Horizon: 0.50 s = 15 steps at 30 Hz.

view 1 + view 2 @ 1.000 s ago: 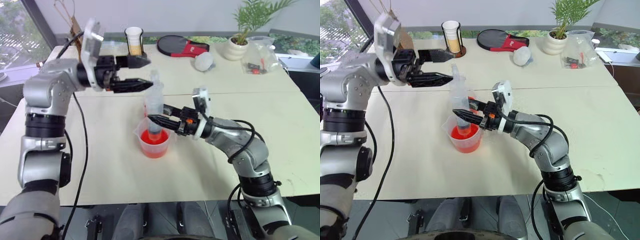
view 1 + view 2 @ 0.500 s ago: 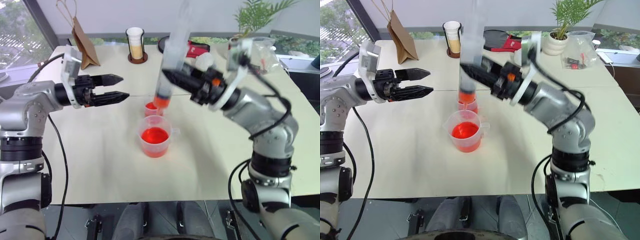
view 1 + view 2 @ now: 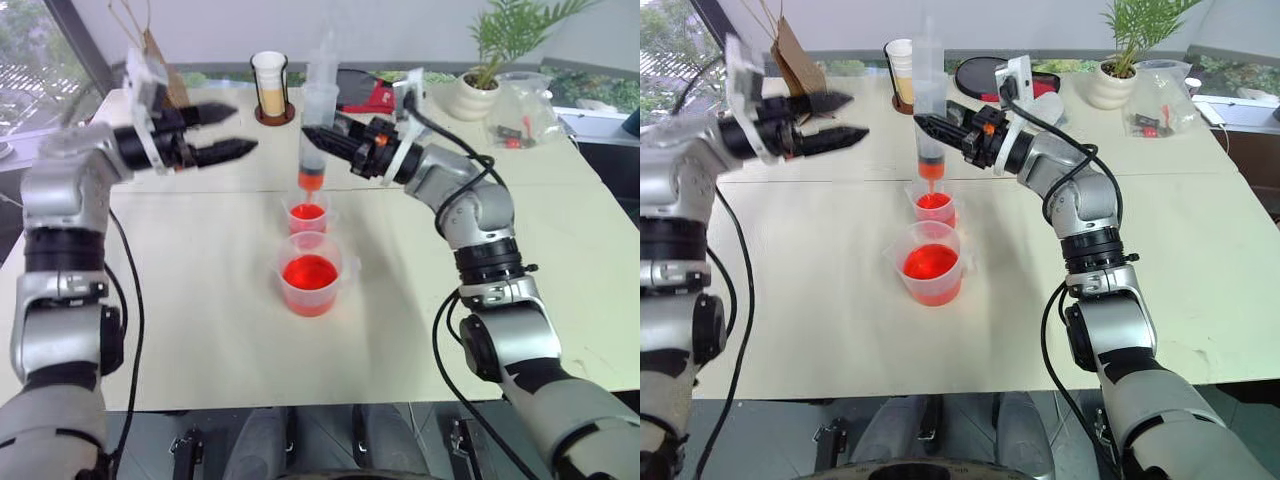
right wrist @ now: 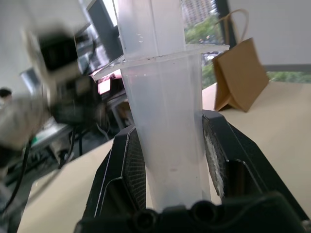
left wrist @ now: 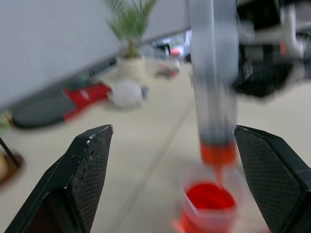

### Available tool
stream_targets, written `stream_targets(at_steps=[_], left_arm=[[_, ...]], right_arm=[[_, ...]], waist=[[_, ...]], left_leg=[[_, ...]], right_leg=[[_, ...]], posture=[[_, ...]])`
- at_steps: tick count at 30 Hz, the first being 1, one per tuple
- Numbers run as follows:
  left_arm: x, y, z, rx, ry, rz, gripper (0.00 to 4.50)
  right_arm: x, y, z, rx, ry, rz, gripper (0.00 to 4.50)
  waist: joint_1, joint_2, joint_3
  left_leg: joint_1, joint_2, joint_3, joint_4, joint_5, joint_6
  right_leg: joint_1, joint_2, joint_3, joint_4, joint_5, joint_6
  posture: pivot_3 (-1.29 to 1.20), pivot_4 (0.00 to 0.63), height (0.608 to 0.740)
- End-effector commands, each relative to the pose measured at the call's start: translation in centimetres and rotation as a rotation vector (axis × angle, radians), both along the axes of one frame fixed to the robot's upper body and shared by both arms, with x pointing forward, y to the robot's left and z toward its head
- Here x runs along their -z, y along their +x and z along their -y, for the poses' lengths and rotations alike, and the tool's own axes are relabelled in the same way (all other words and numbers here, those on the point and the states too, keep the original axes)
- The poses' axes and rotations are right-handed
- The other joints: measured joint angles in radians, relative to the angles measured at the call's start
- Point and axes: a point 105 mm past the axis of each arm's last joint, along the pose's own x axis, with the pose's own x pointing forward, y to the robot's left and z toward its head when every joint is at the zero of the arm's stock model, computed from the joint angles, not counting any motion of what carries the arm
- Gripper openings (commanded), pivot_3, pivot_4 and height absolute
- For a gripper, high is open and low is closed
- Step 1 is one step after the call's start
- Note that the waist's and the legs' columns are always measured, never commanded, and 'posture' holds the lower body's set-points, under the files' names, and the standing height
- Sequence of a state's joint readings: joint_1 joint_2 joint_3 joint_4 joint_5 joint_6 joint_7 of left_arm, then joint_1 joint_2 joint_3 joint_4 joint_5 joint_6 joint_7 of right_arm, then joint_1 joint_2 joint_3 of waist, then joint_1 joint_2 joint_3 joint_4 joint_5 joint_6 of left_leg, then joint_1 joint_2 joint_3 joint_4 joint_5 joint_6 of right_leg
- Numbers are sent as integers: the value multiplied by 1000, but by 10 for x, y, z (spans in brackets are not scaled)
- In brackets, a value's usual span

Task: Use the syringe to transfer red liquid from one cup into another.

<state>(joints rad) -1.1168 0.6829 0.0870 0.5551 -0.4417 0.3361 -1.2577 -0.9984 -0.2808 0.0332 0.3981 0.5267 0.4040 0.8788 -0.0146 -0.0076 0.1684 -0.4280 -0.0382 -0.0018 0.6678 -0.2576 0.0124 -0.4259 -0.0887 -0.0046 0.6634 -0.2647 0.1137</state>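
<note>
My right gripper (image 3: pixel 312 133) is shut on the barrel of the syringe (image 3: pixel 318 120), which stands upright. A band of red liquid (image 3: pixel 312 179) fills the barrel's bottom. Its orange tip hangs just above the smaller clear cup (image 3: pixel 307 216), which holds some red liquid. Just in front of that cup stands the larger handled cup (image 3: pixel 310 288) with red liquid (image 3: pixel 309 271) in it. My left gripper (image 3: pixel 245 128) is open in the air, left of the syringe and pointing at it. In the left wrist view the syringe (image 5: pixel 216 87) and smaller cup (image 5: pixel 209 204) lie beyond the open fingers (image 5: pixel 85 174).
At the back of the table stand a tall glass with cream contents (image 3: pixel 268 88), a brown paper bag (image 3: pixel 790 65), a black and red paddle case (image 3: pixel 985 75), a potted plant (image 3: pixel 478 90) and a clear plastic bag (image 3: pixel 522 115).
The right gripper lifted the syringe out of the larger cup and brought it upright over the smaller cup. The left gripper drew back to the left and sank a little, staying open.
</note>
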Motion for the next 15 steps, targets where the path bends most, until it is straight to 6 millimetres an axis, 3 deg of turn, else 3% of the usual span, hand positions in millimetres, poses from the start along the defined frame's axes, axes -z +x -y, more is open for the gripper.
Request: stream_targets(at_steps=[1, 7, 15], left_arm=[[-32, -2, 6, 50, -20, 98, 4089], [-47, 5, 30, 115, -16, 153, 4089], [-48, 18, 47, 97, -9, 192, 4089]], right_arm=[[-17, -1, -3, -17, 8, 83, 1377], [-14, -1, -8, -33, -5, 94, 1377], [-11, -8, -14, -59, -14, 110, 1377]], waist=[[-1, 0, 0], [-7, 0, 0], [-7, 0, 0]], left_leg=[[0, 0, 0, 0, 0, -1], [0, 0, 0, 0, 0, 0], [0, 1, 0, -1, 0, 0]], right_leg=[[0, 0, 0, 0, 0, 0], [0, 1, 0, 0, 0, 0], [-1, 1, 0, 0, 0, 0]], posture=[[0, 150, 740], [0, 150, 740], [0, 150, 740]])
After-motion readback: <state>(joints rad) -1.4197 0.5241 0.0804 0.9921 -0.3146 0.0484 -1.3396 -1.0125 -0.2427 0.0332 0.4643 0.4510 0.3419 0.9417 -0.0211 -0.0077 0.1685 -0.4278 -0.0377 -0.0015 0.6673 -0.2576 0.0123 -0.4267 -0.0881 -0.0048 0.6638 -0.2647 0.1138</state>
